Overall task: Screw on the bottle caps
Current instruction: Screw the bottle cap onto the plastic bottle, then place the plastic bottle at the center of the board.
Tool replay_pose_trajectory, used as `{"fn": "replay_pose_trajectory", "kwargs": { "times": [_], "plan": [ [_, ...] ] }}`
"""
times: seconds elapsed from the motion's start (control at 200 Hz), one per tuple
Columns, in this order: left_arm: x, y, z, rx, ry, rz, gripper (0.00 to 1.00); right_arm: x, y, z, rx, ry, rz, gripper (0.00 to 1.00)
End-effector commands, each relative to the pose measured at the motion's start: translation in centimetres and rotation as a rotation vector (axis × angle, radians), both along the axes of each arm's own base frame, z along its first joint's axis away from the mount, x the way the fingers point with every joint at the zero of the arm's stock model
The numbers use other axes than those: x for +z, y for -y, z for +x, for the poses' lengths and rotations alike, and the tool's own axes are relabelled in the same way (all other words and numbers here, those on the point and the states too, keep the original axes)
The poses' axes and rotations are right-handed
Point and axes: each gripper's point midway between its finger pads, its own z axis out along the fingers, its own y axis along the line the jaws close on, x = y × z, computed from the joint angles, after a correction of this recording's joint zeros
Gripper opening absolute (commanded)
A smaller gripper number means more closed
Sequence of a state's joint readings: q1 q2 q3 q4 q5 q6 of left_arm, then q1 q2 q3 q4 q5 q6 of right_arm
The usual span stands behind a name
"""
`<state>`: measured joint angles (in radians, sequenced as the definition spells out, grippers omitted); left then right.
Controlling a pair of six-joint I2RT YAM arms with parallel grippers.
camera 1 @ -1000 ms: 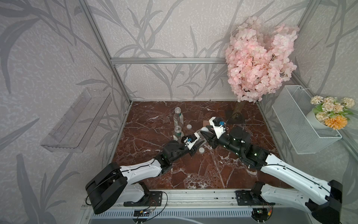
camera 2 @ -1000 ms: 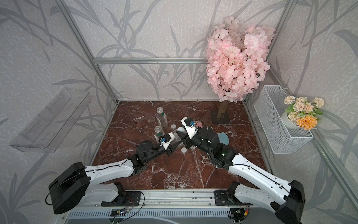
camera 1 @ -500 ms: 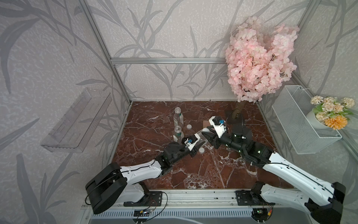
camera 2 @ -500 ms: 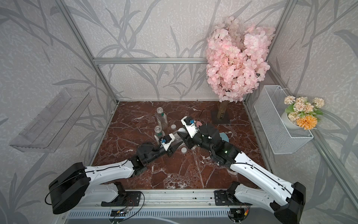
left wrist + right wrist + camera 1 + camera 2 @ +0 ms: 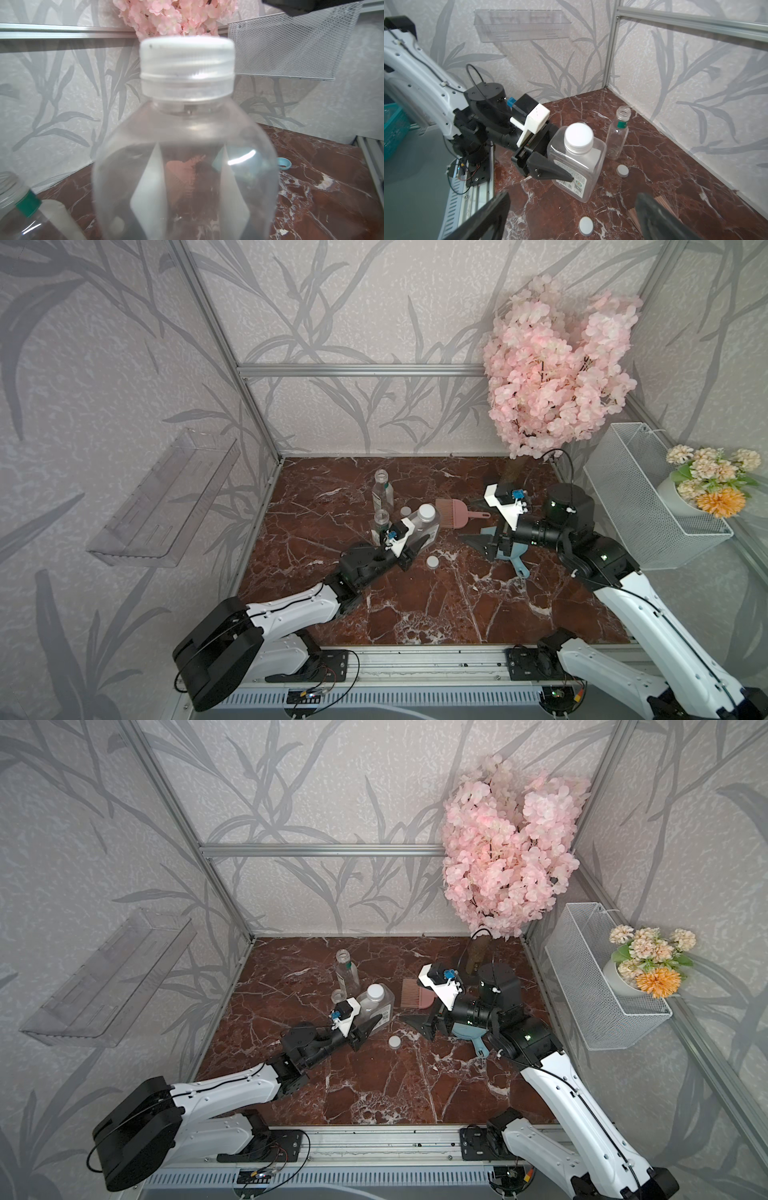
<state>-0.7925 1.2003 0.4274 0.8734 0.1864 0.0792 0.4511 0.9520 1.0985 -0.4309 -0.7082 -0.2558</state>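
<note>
The squarer clear bottle [image 5: 422, 529] [image 5: 376, 1011] [image 5: 577, 166] stands upright mid-table with a white cap [image 5: 428, 512] [image 5: 187, 60] [image 5: 578, 135] on its neck. My left gripper [image 5: 411, 547] [image 5: 365, 1027] [image 5: 191, 207] is shut on its body. My right gripper [image 5: 484, 543] [image 5: 571, 218] hangs open to the right of it, holding nothing. Two uncapped round bottles [image 5: 382, 489] [image 5: 381, 520] stand behind to the left. Two loose caps lie on the table: one in front [image 5: 433, 561] [image 5: 586, 226], the other behind [image 5: 405, 511] [image 5: 622, 170].
A pink comb [image 5: 453, 512] lies right of the square bottle, and a blue scoop [image 5: 517, 560] lies under my right arm. A pink blossom tree [image 5: 557, 381] fills the back right corner. A wire basket [image 5: 648, 510] hangs on the right wall, a clear shelf [image 5: 162, 506] on the left.
My right gripper has opened, let go of the cap on the square bottle and drawn back to the right. The cap stays on the neck; the left arm has moved a little to the left with the bottle.
</note>
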Motion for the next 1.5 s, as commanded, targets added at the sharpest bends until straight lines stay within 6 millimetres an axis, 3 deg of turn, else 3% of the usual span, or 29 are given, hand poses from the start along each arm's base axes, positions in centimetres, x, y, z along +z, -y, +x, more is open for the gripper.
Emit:
{"fn": "replay_pose_trajectory", "kwargs": {
  "times": [0.0,0.14,0.55,0.99,1.06,1.205,1.495],
  "plan": [
    [2.0,1.2,-3.1,-0.186,0.078,-0.032,0.11,0.3,-1.0,-1.8,0.172,0.089,-0.009,0.99],
    [2.3,1.9,-5.0,-0.3,0.102,-0.024,0.11,0.1,-2.1,-1.4,0.244,0.097,-0.014,0.99],
    [2.7,2.4,-6.0,-0.367,0.114,-0.02,0.11,-3.3,-4.4,-2.0,0.365,0.096,-0.125,0.99],
    [2.8,3.0,-6.1,-0.403,0.094,-0.029,0.12,-5.1,-4.1,-1.5,0.347,0.079,-0.188,0.66],
    [2.8,3.0,-6.1,-0.401,0.09,-0.03,0.17,-5.2,-4.0,-1.3,0.337,0.079,-0.194,0.59],
    [2.8,2.8,-5.9,-0.386,0.093,-0.041,0.42,-5.3,-4.0,-1.0,0.316,0.047,-0.194,0.45],
    [2.6,2.4,-5.3,-0.339,0.095,-0.032,0.68,-4.6,-3.6,0.6,0.239,0.042,-0.15,0.26]
  ]
}}
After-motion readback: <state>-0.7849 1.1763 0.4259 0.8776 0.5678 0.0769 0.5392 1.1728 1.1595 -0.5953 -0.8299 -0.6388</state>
